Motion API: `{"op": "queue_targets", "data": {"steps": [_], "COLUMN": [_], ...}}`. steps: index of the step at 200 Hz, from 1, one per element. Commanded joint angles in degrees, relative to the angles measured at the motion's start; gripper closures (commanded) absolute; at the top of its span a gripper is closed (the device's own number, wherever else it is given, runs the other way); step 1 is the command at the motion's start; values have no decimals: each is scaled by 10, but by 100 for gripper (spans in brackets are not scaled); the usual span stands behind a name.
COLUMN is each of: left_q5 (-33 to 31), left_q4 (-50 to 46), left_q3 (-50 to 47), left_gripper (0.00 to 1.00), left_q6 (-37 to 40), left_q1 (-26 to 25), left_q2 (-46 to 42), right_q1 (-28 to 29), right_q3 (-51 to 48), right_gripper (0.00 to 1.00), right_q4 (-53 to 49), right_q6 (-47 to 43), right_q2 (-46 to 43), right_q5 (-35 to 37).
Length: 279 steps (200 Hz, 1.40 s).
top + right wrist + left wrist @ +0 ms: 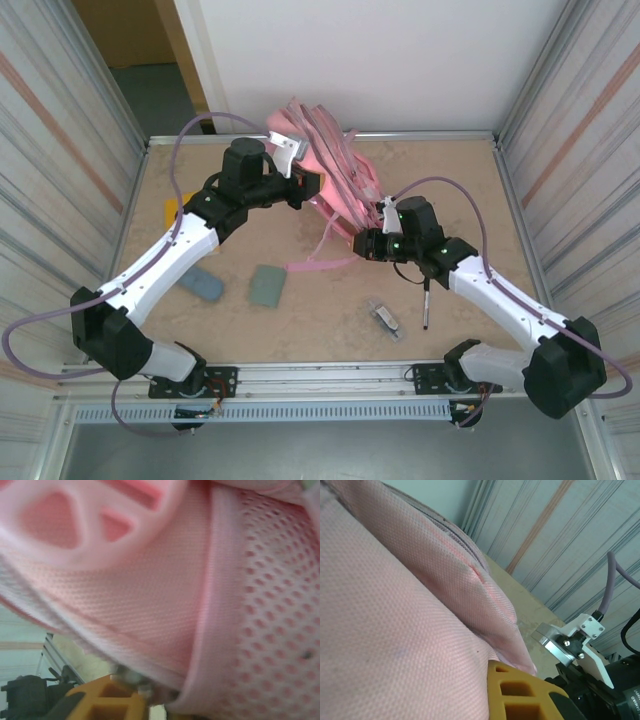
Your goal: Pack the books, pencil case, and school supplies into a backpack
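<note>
Left claw [303, 186]: closed tight, seemingly pinching cloth at the upper edge of the backpack [332, 155]. Backpack is held up at rear centre of the counter [470, 190]. Likely soft, limp and light, so it will sag; best taken by seams, rim or straps. Right claw [366, 243]: fingers astride its mesh edge; nearly closed.

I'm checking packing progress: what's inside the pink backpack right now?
The backpack hides its inside behind pink fabric. Outside, on the table, lie the pencil case, green book, pen and clear item.
</note>
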Motion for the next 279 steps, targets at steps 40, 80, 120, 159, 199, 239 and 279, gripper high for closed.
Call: {"op": "queue_targets", "data": {"steps": [40,80,120,159,199,239,279], "left_q5": [20,22,43,51,40,-13,2], "left_q4": [42,78,108,113,112,88,102], "left_q3": [11,-36,-80,-125,-165,-196,-260], "left_gripper": [100,100,100,100,100,39,15], "left_q6": [19,-4,-42,-60,-56,-61,-176], "left_q1": [-2,-2,-5,-11,-11,-3,77], "left_q2": [-13,-16,-2,-4,-36,-69,-96], "right_q1": [0,0,7,14,13,7,-2], "right_q3": [54,113,164,217,245,206,192], "right_gripper": [100,100,100,100,100,100,100], "right_q4": [-35,-40,-3,20,-7,-13,-31], "right_q6": [-33,-24,8,22,6,-22,-49], "right_q2": [-2,30,87,141,160,140,122], "right_q5": [-77,-126,-121,-109,-103,-105,-111]}}
